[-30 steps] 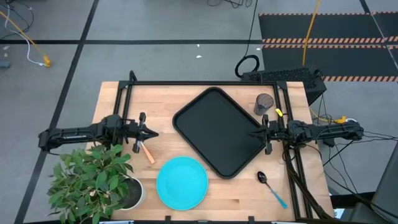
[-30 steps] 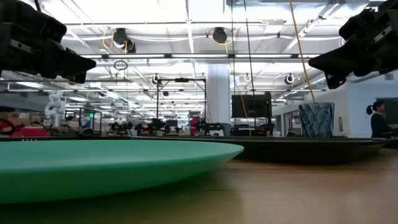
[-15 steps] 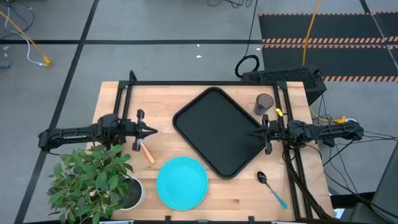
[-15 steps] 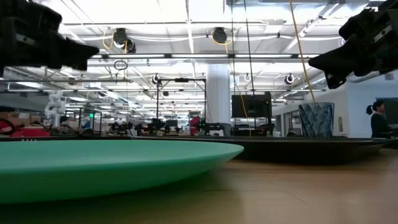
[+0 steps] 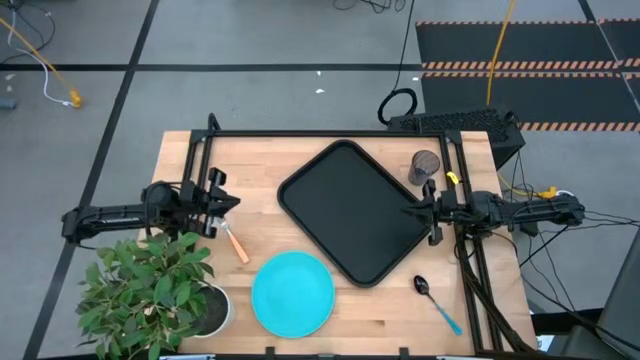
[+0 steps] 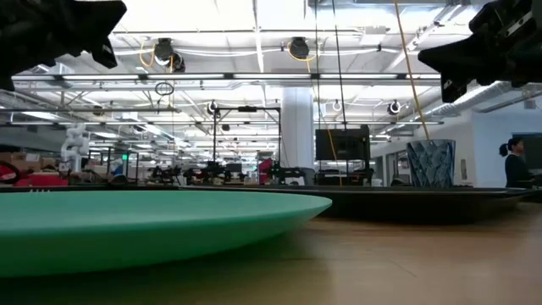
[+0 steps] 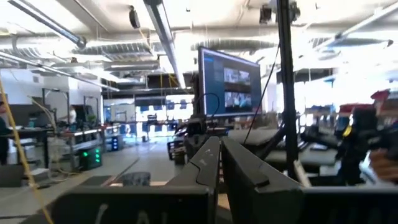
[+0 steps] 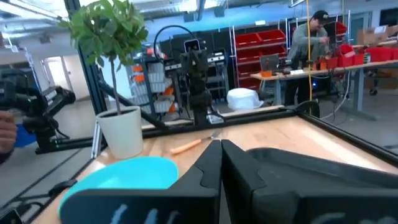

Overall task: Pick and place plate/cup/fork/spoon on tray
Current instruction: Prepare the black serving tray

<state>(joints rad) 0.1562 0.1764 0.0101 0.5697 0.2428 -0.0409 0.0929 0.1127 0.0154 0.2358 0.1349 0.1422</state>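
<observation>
The turquoise plate point(image 5: 292, 292) lies flat near the table's near edge, left of the black tray point(image 5: 350, 210) at the table's middle. The dark cup point(image 5: 424, 166) stands upright at the far right, beside the tray. The orange-handled fork point(image 5: 236, 245) lies on the wood at the left. The blue-handled spoon point(image 5: 436, 300) lies at the near right. My left gripper point(image 5: 236, 203) is shut and empty, raised above the table just far of the fork. My right gripper point(image 5: 408, 212) is shut and empty, raised over the tray's right rim.
A potted plant in a white pot point(image 5: 150, 290) fills the near left corner, close to the plate and the fork. A black frame point(image 5: 330, 133) runs along the table's far side and both ends. Bare wood lies between the plate and the spoon.
My left gripper has risen, its fingers tipping up toward level. My right gripper has risen a little. Both stay shut. The plate, tray, cup, fork and spoon have not moved.
</observation>
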